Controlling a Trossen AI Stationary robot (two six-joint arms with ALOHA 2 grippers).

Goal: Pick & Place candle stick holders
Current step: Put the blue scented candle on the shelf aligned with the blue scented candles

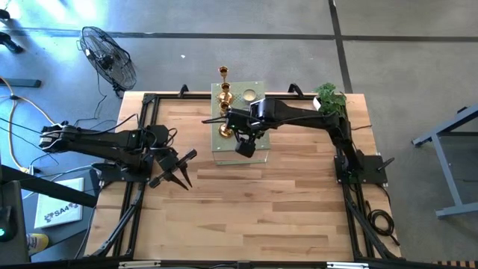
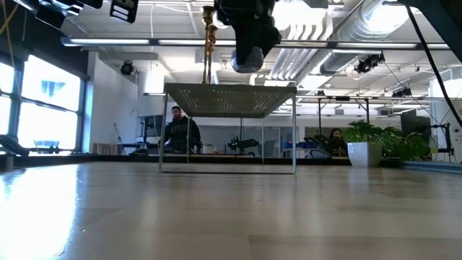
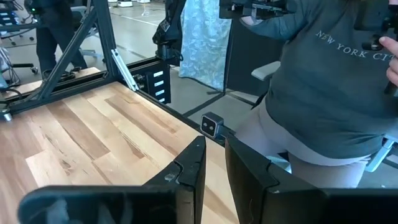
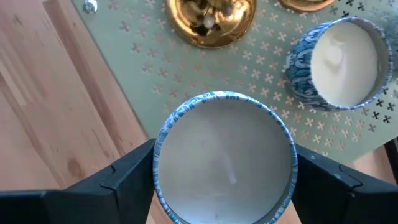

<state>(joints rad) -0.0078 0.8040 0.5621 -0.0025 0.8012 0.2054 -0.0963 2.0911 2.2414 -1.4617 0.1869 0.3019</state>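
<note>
The right gripper has a low round cup pinched between its two dark fingers, one finger on each side of the cup's wall. The cup is cream-white inside with a blue patterned outer wall. It sits over the near edge of the pale green perforated slab, where the slab meets the wood of the table.

Just past the held cup, a second cup of the same kind stands on the slab, apart from the fingers. Beside that one is the round base of a shiny gold holder, and a sliver of another gold base shows at the frame edge.

From above, the right arm reaches across the slab from the table's right side, with its gripper over the slab's near half. A tall gold holder stands at the slab's far left corner, with a gold base closer in.

The left gripper waits high over the table's left side, well apart from the slab, its fingers pulled nearly together on nothing.

At table level the slab turns out to be a raised shelf on thin legs. Farther back there's a potted plant, and a person in a grey sweatshirt stands past the table edge.
</note>
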